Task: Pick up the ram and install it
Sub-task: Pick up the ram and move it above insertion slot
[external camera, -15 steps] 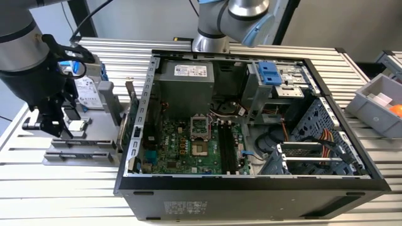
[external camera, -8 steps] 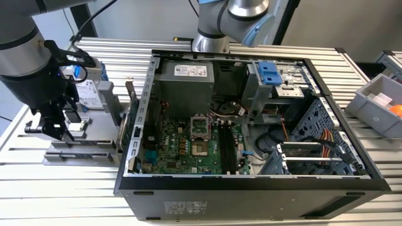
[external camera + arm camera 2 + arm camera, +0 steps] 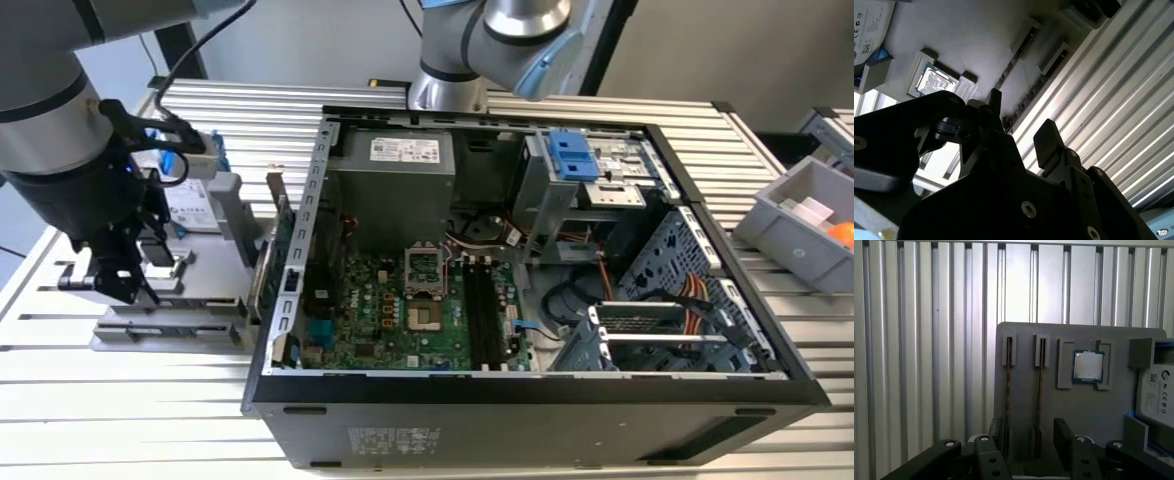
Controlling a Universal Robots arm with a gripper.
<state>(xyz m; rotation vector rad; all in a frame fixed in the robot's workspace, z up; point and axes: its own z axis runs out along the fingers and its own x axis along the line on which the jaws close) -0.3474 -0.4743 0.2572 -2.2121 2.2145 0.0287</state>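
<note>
Over the grey holder [image 3: 1079,405], the hand [image 3: 1029,425] hangs empty, fingers spread. The ram [image 3: 1040,385] stands slotted edge-on below.

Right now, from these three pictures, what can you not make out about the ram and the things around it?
- ram sticks: first wrist view, seen edge-on only; their lower ends are hidden behind the end effector.
- tray: exterior view, its slots are covered by the arm.
- hard drive: first wrist view, cut off by the picture's edge.
</note>
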